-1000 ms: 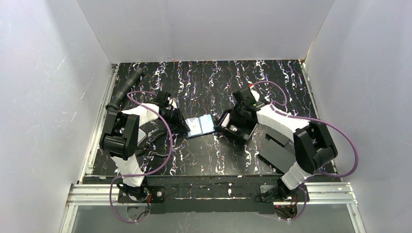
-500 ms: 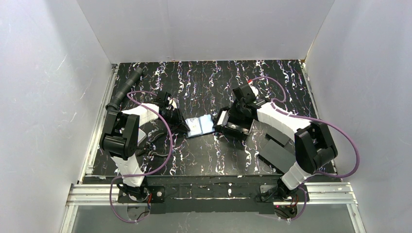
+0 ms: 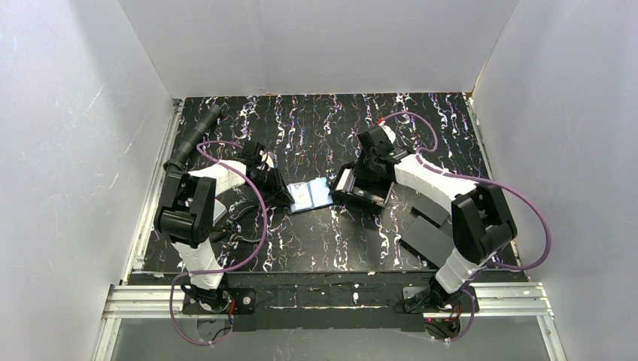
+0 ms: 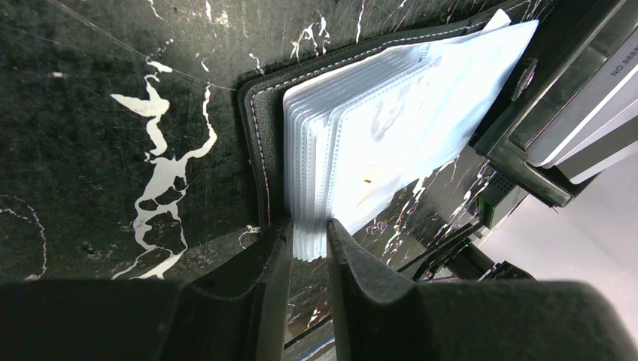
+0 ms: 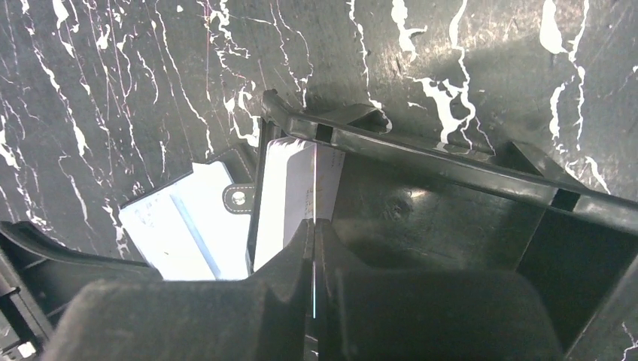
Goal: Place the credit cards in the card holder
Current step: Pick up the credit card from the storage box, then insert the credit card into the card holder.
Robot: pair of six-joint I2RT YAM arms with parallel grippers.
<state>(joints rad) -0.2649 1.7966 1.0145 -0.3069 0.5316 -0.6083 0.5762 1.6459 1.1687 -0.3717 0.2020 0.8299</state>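
holder (image 3: 310, 195) lies open mid-table, just left of the tray (image 5: 436, 154). left gripper (image 4: 308, 235) pinches its sleeve stack at a corner. right gripper (image 5: 314, 229) is clamped on a card (image 5: 290, 188) standing in the tray. Card looks thin, stiff and slick, so best held by its edge. Sleeves look floppy.

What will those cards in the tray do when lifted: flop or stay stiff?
Probably stay stiff: the cards lean in the tray with straight, flat edges. Likely light, since the one pinched in the right hand looks very thin edge-on. They might slip: the faces look smooth.
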